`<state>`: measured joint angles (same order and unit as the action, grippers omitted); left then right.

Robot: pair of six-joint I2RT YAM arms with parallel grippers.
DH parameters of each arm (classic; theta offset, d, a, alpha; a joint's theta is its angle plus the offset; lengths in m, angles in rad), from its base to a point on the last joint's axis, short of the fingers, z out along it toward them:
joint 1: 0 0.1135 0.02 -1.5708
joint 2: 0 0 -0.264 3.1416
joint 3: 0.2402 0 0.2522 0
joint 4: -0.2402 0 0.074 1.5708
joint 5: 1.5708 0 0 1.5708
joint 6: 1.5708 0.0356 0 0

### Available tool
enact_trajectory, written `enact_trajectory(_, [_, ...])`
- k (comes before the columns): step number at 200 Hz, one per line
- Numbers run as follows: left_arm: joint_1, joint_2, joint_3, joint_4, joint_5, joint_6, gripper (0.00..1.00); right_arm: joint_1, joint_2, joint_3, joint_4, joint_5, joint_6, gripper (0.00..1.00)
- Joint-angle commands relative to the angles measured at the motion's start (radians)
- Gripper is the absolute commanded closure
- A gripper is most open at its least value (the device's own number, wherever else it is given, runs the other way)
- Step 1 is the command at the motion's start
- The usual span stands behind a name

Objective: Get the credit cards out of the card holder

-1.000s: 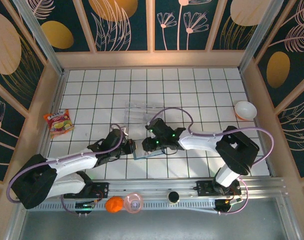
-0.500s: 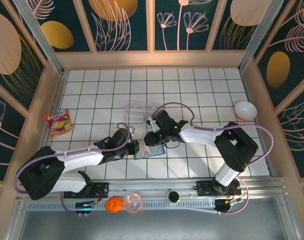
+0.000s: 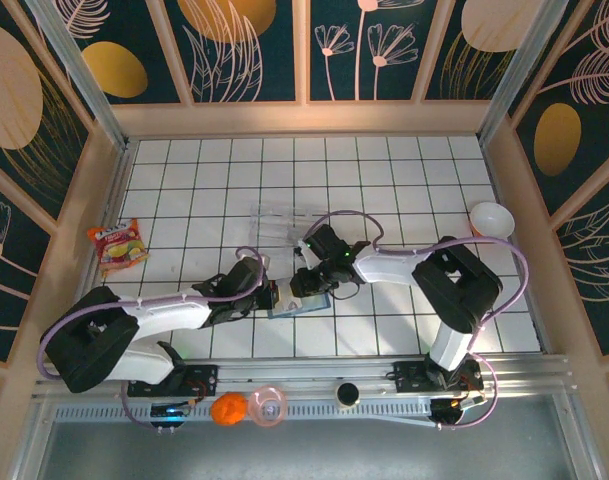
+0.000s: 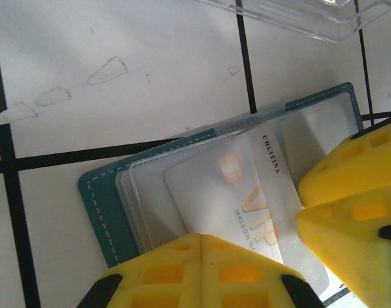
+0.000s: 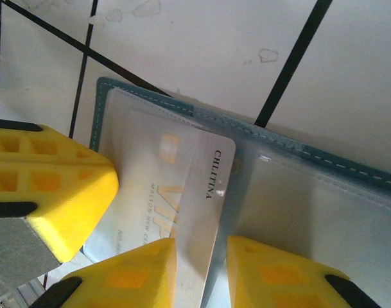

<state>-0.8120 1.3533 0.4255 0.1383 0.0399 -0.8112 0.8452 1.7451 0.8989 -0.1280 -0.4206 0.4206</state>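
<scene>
Card [image 4: 246, 199] in teal card holder [image 4: 99, 192] reads CHLITINA and gold VIP

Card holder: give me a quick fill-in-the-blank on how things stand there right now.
The card lying on the open card holder reads ___ in big gold letters.
The left hand is ___.
The right hand is coloured ___ at its tips.
Missing words: VIP; shut; yellow.

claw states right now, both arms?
left claw: closed, nothing between its fingers, at the card holder's edge.
right claw: slightly open, over the credit card; no grip visible.
</scene>
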Motion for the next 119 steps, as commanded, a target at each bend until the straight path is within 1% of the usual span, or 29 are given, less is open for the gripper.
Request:
enact_trajectory(1, [-0.002,0.032,-0.024,-0.046,-0.032,0.022,1.0,-0.005,0.026,0.022,0.019,-0.032,0.017,0.73])
enact_trajectory(38, [-0.003,0.031,-0.031,-0.03,-0.017,0.018,1.0,-0.007,0.044,-0.006,0.063,-0.093,0.061,0.74])
enact_trajectory(52, [-0.003,0.033,-0.036,-0.025,-0.012,0.015,1.0,-0.009,0.043,-0.017,0.075,-0.093,0.071,0.79])
enact_trajectory(94, [-0.003,0.023,-0.041,-0.025,-0.008,0.016,1.0,-0.04,-0.004,-0.076,0.116,-0.078,0.112,1.0])
enact_trajectory(119, [-0.001,0.018,-0.037,-0.025,-0.01,0.021,1.0,-0.059,-0.055,-0.117,0.122,-0.064,0.128,1.0])
